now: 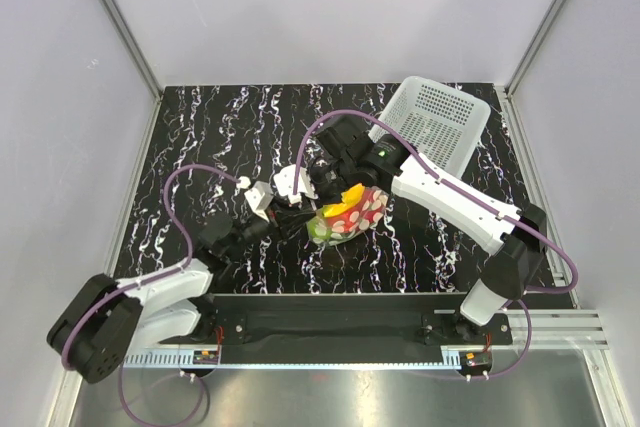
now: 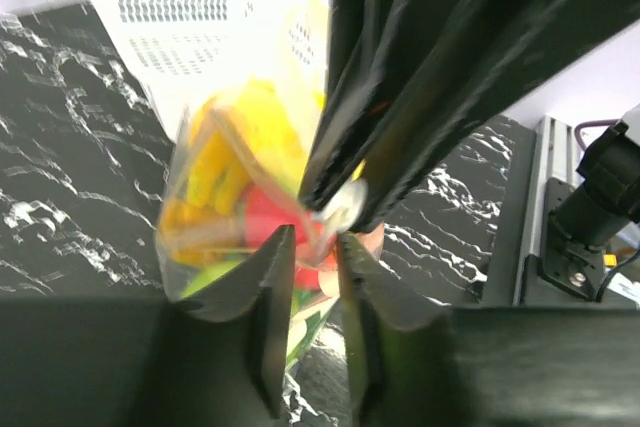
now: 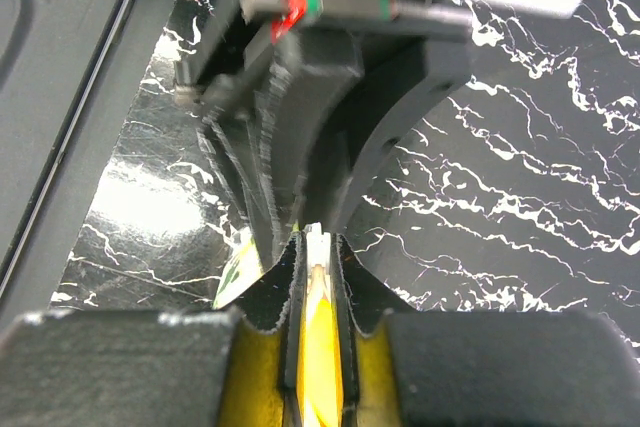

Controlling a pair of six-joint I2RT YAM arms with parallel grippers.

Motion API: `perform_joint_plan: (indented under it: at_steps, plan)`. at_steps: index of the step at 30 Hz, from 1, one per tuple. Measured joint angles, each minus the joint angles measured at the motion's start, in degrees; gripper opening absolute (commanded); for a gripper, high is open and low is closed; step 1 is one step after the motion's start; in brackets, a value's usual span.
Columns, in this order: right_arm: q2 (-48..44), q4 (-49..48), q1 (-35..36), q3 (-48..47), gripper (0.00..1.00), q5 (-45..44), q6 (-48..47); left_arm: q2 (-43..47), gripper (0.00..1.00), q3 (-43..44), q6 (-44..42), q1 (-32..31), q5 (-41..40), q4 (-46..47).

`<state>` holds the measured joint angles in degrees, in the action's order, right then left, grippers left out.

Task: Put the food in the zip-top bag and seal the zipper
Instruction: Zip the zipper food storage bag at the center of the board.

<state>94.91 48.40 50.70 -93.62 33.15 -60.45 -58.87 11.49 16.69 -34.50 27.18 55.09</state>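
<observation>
Sealing step, I'd say: fruit (image 2: 235,162) in bag (image 1: 345,215), rim btwn jaws of left gripper (image 2: 305,269) & right gripper (image 3: 316,259), right pinched tight, left still closing. Next: press along rim.

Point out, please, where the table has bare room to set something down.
Bare marble lies far left on the table, beside the wall, and near right, between right arm and near edge. Crowded: the middle, where left gripper and right gripper work at the zip-top bag, and the far-right corner with the basket.
</observation>
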Motion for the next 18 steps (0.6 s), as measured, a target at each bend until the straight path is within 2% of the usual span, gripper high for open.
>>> perform_joint_plan:
  at_steps: [2, 4, 8, 10, 18]
  plan:
    - [-0.02, 0.22, 0.00, 0.00, 0.00, 0.00, 0.00, -2.69, 0.11, 0.04, 0.55, 0.00, 0.13, 1.75]
    - [-0.02, 0.76, 0.00, 0.00, 0.00, -0.09, 0.00, -5.14, 0.08, 0.04, 1.62, 0.00, 0.26, 4.59]
    - [-0.02, 1.01, 0.00, 0.00, 0.00, -0.09, 0.00, -7.45, 0.09, 0.04, 3.21, 0.00, 0.33, 8.59]
    - [-0.04, 0.96, 0.00, 0.00, 0.00, -0.04, 0.00, -7.41, 0.00, 0.04, 3.52, 0.00, 0.39, 9.07]
    - [-0.48, 0.79, 0.00, 0.00, 0.00, -0.09, 0.00, -1.53, 0.00, 0.04, 2.19, 0.00, 0.42, 3.80]
